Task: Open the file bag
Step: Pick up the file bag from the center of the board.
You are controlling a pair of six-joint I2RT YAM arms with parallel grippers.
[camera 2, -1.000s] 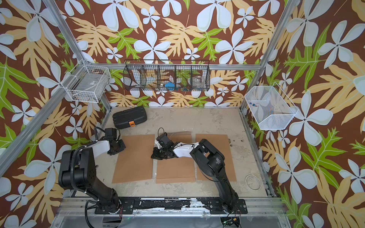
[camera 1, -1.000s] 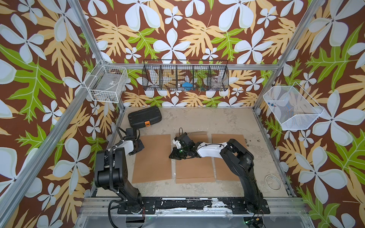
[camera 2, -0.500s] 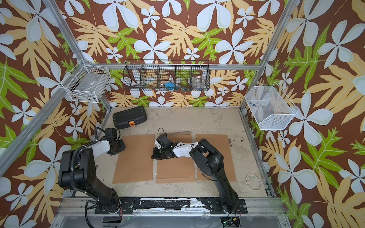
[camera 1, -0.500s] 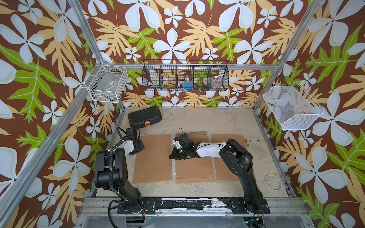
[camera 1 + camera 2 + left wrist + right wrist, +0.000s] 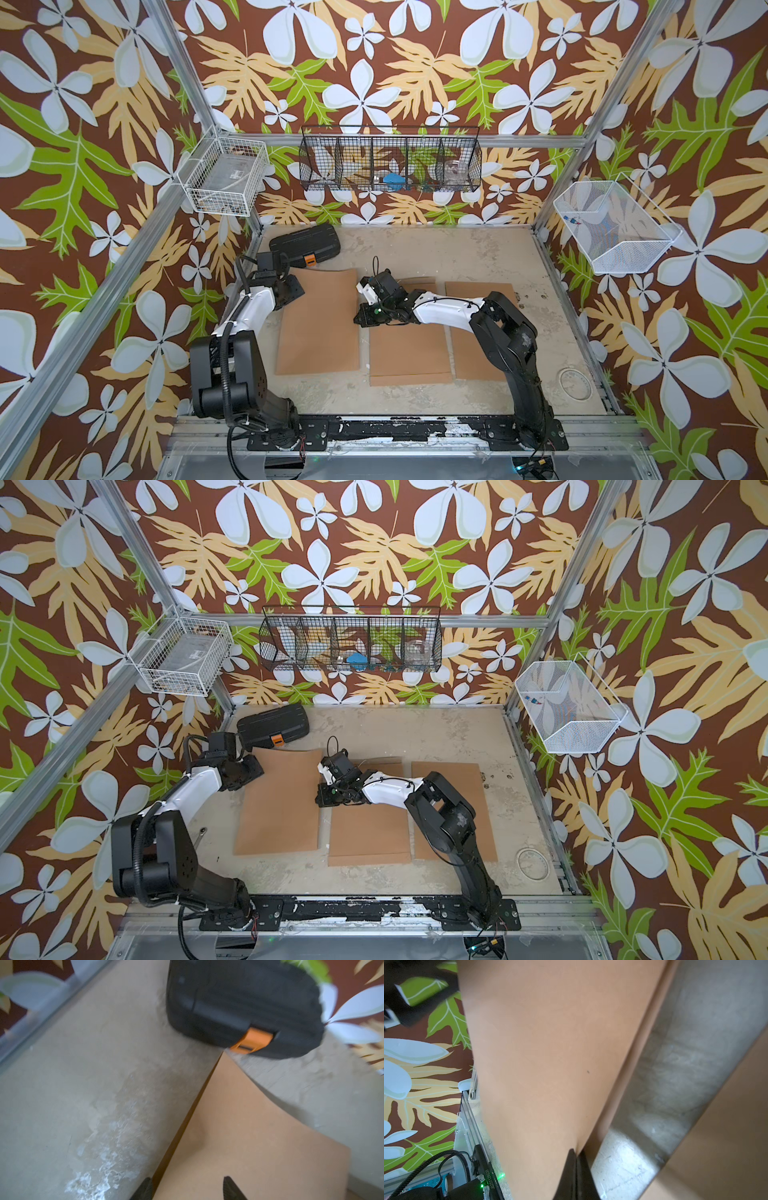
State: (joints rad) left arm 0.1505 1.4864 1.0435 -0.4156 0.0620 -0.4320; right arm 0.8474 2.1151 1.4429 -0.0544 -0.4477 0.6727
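Three brown file bags lie side by side on the table. The left file bag [image 5: 318, 320] [image 5: 278, 804] bows up at its far end. My right gripper [image 5: 360, 320] [image 5: 322, 798] [image 5: 576, 1154] is shut on that bag's right edge, and the pinched brown sheet [image 5: 550, 1053] fills the right wrist view. My left gripper [image 5: 297, 286] [image 5: 187, 1185] stands open at the bag's far left corner. Its dark fingertips [image 5: 228, 1184] are apart, one on each side of the bag's left edge [image 5: 187, 1115], which is raised above its shadow.
The middle file bag [image 5: 409, 353] and the right file bag [image 5: 482, 332] lie under my right arm. A black case with an orange latch [image 5: 305, 249] [image 5: 239, 1005] sits at the back left. A tape ring [image 5: 575, 384] lies front right. Wire baskets [image 5: 390, 164] hang on the walls.
My left gripper's jaws have spread apart at the left bag's corner. My right gripper stays shut on the bag's edge. My left gripper has risen; my right gripper hasn't shifted much.
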